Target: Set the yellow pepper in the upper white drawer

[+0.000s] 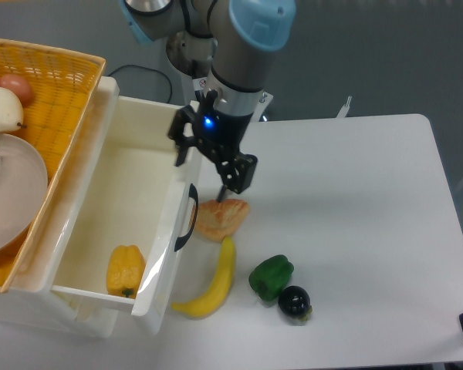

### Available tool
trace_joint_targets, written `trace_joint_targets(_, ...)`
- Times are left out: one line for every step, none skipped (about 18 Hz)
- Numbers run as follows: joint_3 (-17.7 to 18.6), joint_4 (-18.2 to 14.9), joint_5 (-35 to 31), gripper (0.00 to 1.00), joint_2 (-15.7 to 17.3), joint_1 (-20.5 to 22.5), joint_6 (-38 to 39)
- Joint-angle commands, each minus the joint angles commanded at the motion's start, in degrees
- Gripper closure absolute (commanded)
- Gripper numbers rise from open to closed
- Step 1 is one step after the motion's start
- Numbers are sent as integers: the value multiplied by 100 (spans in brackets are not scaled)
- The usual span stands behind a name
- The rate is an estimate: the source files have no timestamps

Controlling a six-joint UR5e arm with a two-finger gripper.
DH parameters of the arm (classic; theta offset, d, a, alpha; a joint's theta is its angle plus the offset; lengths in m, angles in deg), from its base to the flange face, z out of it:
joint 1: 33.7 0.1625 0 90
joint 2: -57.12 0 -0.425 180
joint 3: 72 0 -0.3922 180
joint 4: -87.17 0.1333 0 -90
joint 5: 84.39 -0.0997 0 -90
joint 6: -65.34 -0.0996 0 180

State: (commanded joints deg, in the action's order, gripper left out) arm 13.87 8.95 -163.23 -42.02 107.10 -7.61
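The yellow pepper (125, 270) lies inside the upper white drawer (123, 200), at its near end by the front panel. The drawer is pulled open, with its dark curved handle (189, 220) facing the table. My gripper (210, 156) hangs open and empty above the drawer's right corner and the table edge, well clear of the pepper. Its fingers are spread, one finger (243, 171) over the bread wedge.
A yellow woven basket (54, 100) with a glass bowl and fruit sits on the left above the drawer. On the table lie an orange-tan bread wedge (220, 216), a banana (214, 282), a green pepper (271, 277) and a dark round fruit (295, 301).
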Motion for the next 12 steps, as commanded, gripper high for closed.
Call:
trace_joint_targets(0, 18, 0, 0, -9, 9, -9)
trace_joint_targets(0, 53, -17, 0, -18, 17, -18)
trace_joint_targets(0, 105, -26, 0, -26, 35, -18)
trace_joint_targets(0, 158, -35, 0, -27, 53, -26)
trace_joint_targets(-9, 176, -79, 0, -44, 61, -35)
trace_joint_targets(-17, 263, -201, 0, -105, 70, -70)
trace_joint_targets(9, 490, -376, 0, -149, 70, -157)
trace_joint_targets(35, 623, -543, 0, -158, 70, -237)
trace_joint_targets(53, 642, -658, 0, -158, 79, -307)
trace_joint_targets(53, 642, -720, 0, -176, 79, -386)
trace_joint_targets(53, 651, -764, 0, -211, 79, -439)
trace_joint_targets(53, 651, -782, 0, -220, 79, -440)
